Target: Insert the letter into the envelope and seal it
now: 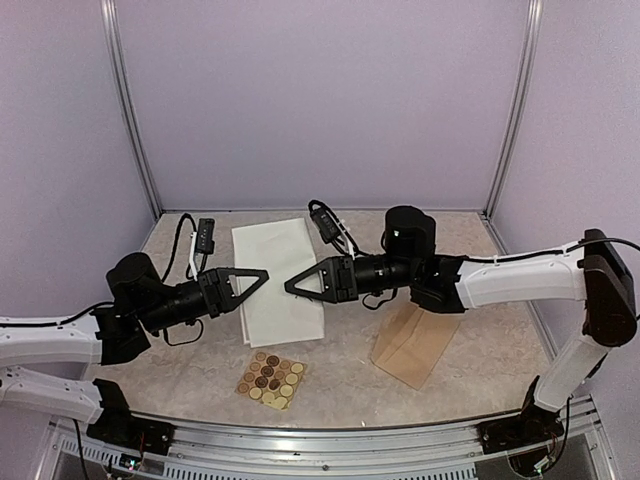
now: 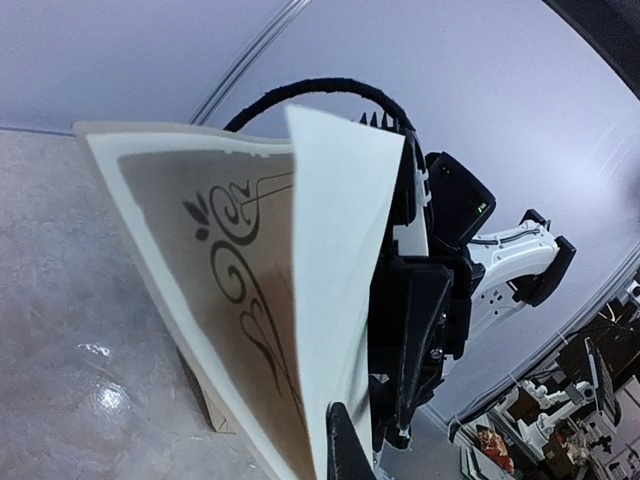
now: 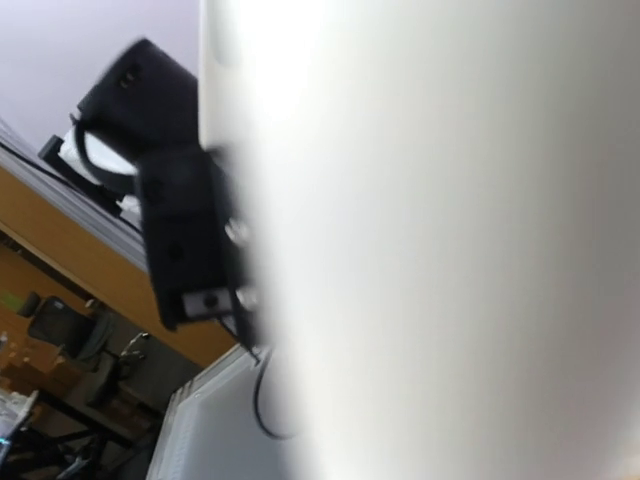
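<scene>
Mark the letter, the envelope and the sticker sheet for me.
letter (image 1: 272, 240), top view, white back, far half
envelope (image 1: 415, 348), top view, middle of its face
sticker sheet (image 1: 272, 378), top view, its centre

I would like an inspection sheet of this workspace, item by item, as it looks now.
Surface: pale mottled table, nothing spilled seen.
Job's things: letter white back up, partly folded, centre; envelope flat to its right, apart.
Clutter: sticker sheet near the front edge.
Grippers: left gripper shut on the letter's edge; right gripper over the letter, state unclear.
Cables: black cables at the rear.
Surroundings: lilac walls.
</scene>
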